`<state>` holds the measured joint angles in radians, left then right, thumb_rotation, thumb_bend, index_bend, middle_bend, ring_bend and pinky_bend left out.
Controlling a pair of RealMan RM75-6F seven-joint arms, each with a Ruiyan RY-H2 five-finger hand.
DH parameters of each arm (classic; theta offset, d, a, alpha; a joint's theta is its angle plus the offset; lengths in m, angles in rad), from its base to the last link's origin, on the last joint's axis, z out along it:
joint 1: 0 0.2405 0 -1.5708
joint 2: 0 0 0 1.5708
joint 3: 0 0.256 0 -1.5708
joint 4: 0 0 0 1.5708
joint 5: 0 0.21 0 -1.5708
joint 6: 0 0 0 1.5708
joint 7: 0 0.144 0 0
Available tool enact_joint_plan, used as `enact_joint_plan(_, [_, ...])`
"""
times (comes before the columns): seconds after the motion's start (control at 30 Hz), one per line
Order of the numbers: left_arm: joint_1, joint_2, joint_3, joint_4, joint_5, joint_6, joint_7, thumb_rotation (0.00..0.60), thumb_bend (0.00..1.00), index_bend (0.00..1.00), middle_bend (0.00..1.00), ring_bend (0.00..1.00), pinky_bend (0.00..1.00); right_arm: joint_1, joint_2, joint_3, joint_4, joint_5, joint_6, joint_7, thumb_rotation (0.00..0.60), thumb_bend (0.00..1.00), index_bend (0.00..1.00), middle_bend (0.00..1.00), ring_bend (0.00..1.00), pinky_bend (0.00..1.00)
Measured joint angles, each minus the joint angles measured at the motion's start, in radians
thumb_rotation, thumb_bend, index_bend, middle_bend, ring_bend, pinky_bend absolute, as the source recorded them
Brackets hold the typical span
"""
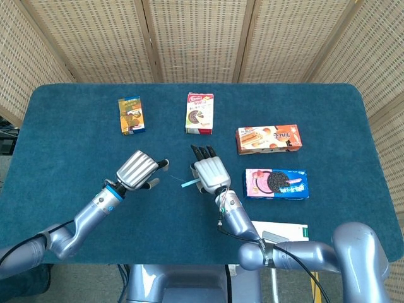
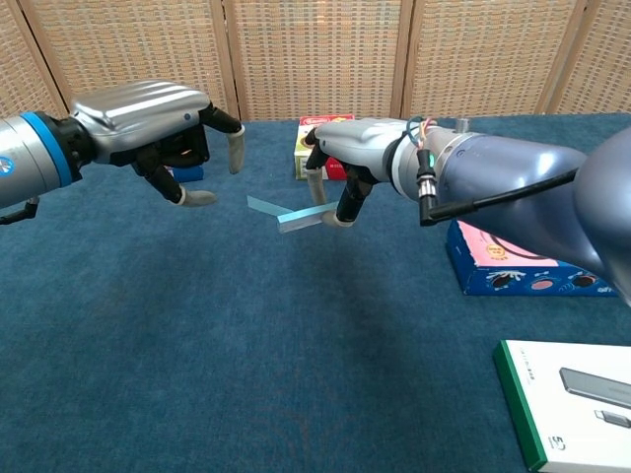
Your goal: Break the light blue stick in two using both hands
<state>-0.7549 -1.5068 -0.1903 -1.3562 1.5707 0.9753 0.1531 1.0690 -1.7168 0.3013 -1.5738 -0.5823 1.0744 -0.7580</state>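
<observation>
1. A thin light blue stick [image 2: 288,214] is held in the air above the middle of the blue tabletop [image 1: 76,126], pointing out to the robot's left and still in one piece.
2. The right hand [image 2: 340,168] pinches one end of the stick between thumb and fingers, palm facing down.
3. The left hand [image 2: 158,123] hovers near the stick's free end without touching it; its fingers are spread apart and slightly curled, holding nothing.
4. Toward the far edge of the tabletop lie a yellow and blue snack box [image 1: 130,115] on the left and a red and white box [image 1: 199,113] near the centre.
5. Toward the right edge lie an orange wafer box [image 1: 268,139] and, nearer the robot, a pink and blue cookie box [image 1: 278,183].
6. At the near right corner lies a white box with a green edge [image 2: 572,399].
</observation>
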Motion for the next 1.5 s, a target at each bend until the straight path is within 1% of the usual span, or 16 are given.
enact_joint_plan(0.23, [-0.024, -0.046, 0.005, 0.034, -0.035, -0.015, 0.004, 0.600, 0.28, 0.50, 0.97, 0.92, 0.78, 0.002, -0.002, -0.005, -0.003, 0.004, 0.009, 0.001, 0.600, 0.52, 0.58, 0.01, 0.00, 0.00])
enact_joint_plan(0.67, [-0.064, -0.118, 0.024, 0.104, -0.045, -0.008, -0.008, 0.600, 0.29, 0.51, 0.97, 0.92, 0.78, 0.005, -0.006, -0.010, -0.006, 0.010, 0.010, 0.006, 0.600, 0.52, 0.58, 0.01, 0.00, 0.00])
enact_joint_plan(1.03, [-0.088, -0.160, 0.034, 0.139, -0.062, -0.011, -0.007, 0.600, 0.34, 0.56, 0.97, 0.92, 0.78, 0.007, -0.003, -0.007, -0.011, 0.014, 0.012, 0.012, 0.600, 0.52, 0.58, 0.01, 0.00, 0.00])
enact_joint_plan(1.13, [-0.093, -0.171, 0.036, 0.147, -0.067, -0.011, -0.011, 0.600, 0.36, 0.58, 0.97, 0.92, 0.78, 0.008, -0.004, -0.008, -0.011, 0.014, 0.011, 0.013, 0.600, 0.52, 0.58, 0.01, 0.00, 0.00])
enact_joint_plan(1.5, [-0.100, -0.201, 0.040, 0.168, -0.083, -0.003, -0.018, 0.600, 0.47, 0.76, 0.98, 0.92, 0.78, 0.008, -0.007, -0.015, -0.003, 0.013, 0.007, 0.017, 0.600, 0.52, 0.58, 0.01, 0.00, 0.00])
